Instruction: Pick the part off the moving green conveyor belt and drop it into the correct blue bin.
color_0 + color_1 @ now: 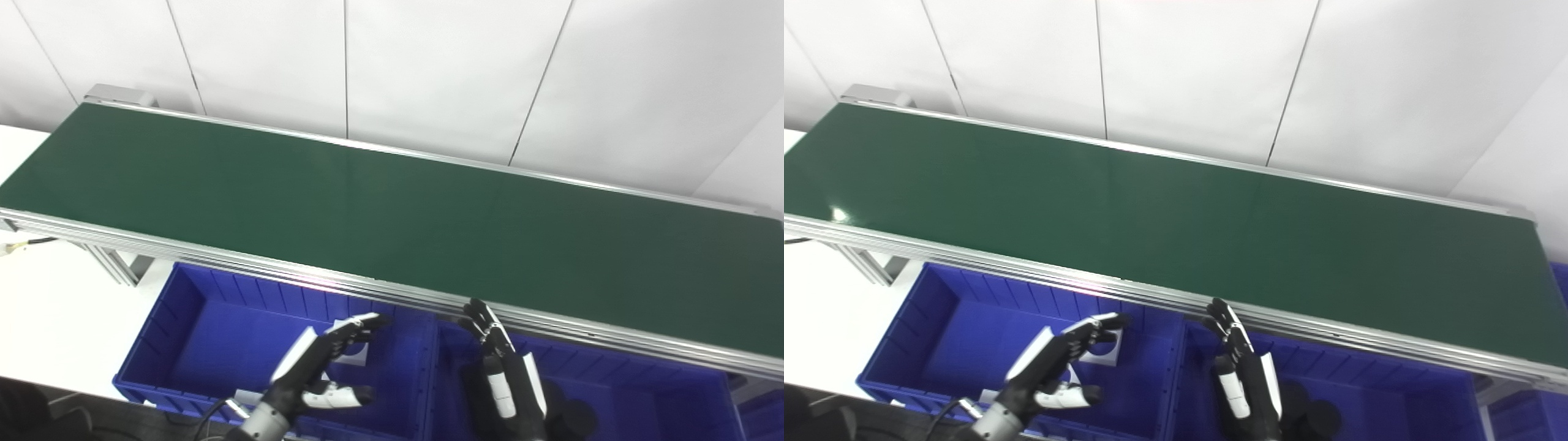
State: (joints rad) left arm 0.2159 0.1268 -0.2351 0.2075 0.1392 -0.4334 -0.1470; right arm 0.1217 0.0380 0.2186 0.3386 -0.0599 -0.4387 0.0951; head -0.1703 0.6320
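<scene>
The green conveyor belt [380, 208] runs from upper left to lower right and carries no part that I can see. Two blue bins sit below its near rail. My left hand [324, 367] is open and empty above the left bin [202, 318], fingers apart, thumb out. My right hand [505, 373] is open and empty, fingers pointing up toward the rail, over the right bin [643, 392]. A white square part with a dark hole [1104, 346] lies in the left bin behind my left fingers. Dark round parts [1311, 413] lie in the right bin.
The belt's silver aluminium near rail [551, 327] runs just above both hands. A white wall stands behind the belt. White tabletop [55, 306] lies to the left of the bins. A cable [27, 245] hangs near the belt's left leg.
</scene>
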